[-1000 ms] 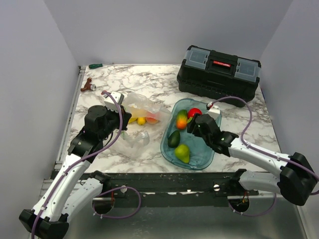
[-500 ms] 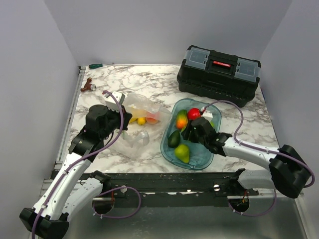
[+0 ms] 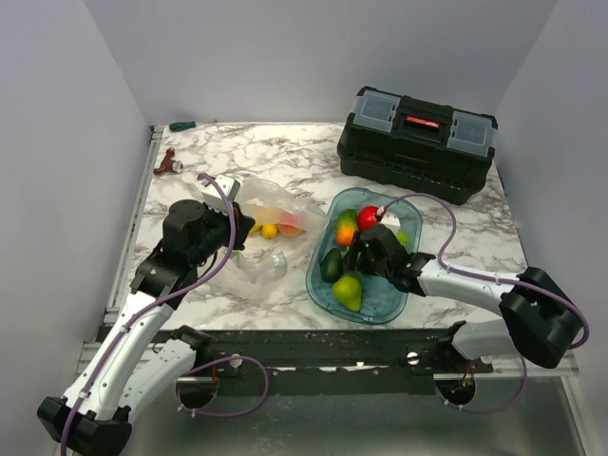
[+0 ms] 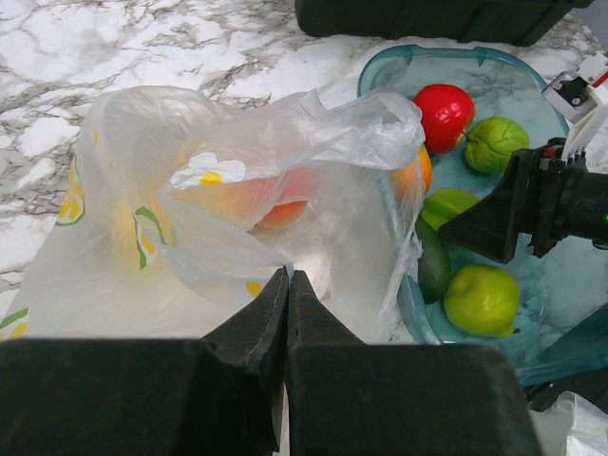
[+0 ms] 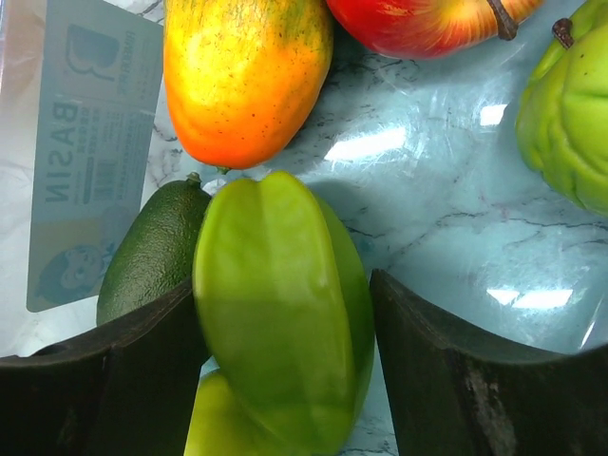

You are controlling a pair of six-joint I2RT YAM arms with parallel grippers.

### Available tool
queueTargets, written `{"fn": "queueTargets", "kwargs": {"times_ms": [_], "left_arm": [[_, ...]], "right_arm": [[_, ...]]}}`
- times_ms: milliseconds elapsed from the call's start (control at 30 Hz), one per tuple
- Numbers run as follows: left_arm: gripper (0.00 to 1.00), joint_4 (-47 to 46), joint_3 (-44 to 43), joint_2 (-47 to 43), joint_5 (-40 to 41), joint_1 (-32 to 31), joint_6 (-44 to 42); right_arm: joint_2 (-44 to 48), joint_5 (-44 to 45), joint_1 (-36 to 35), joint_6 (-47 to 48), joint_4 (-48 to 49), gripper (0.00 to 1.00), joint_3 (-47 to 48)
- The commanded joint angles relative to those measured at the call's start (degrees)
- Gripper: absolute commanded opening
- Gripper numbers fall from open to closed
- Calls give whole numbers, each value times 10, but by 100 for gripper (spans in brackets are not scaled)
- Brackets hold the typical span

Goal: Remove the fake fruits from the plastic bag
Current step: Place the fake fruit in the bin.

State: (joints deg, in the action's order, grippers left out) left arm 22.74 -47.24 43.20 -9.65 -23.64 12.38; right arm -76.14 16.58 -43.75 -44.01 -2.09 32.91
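The plastic bag [image 3: 271, 204] lies left of the blue tray [image 3: 380, 306], with an orange fruit [image 4: 275, 204] and yellow fruits [image 3: 270, 230] showing through it. My left gripper [image 3: 239, 228] is shut on the bag's film [image 4: 237, 171], its jaws pressed together. My right gripper [image 3: 359, 252] is low in the tray, open. Its fingers stand either side of a ridged green fruit [image 5: 280, 313], with a gap at the right finger. In the tray lie a red apple [image 5: 427, 19], an orange-yellow fruit [image 5: 242, 76], a dark avocado [image 5: 152, 256], a green pear [image 3: 348, 292] and a bumpy green fruit [image 5: 570, 114].
A black toolbox [image 3: 418, 142] stands behind the tray at the back right. A crumpled clear wrapper [image 3: 264, 264] lies in front of the bag. A small brown object [image 3: 168, 163] and a green-handled tool [image 3: 182, 125] lie at the back left.
My right gripper has moved left and nearer across the tray, and now straddles the ridged green fruit. My left gripper and the bag have stayed put.
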Motion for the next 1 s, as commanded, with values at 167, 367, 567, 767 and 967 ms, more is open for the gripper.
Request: {"fn": "queueTargets", "kwargs": {"times_ms": [167,367,567,767,967], "left_arm": [[0,-15,-1,-8,-20,1,-5],[0,-16,-2,-6,-29,1,-5],[0,-19,-2,-7,-44,1,-5],[0,-24,-1,-10,-63,1,-6],[0,-34,1,-9,-98,1,-8]], "right_arm": [[-1,-12,5,10,16,78,3],[39,-14,5,18,-20,78,22],[101,23,4,46,-77,79,72],[85,56,-49,82,-90,79,155],[47,28,-141,129,36,70,171]]}}
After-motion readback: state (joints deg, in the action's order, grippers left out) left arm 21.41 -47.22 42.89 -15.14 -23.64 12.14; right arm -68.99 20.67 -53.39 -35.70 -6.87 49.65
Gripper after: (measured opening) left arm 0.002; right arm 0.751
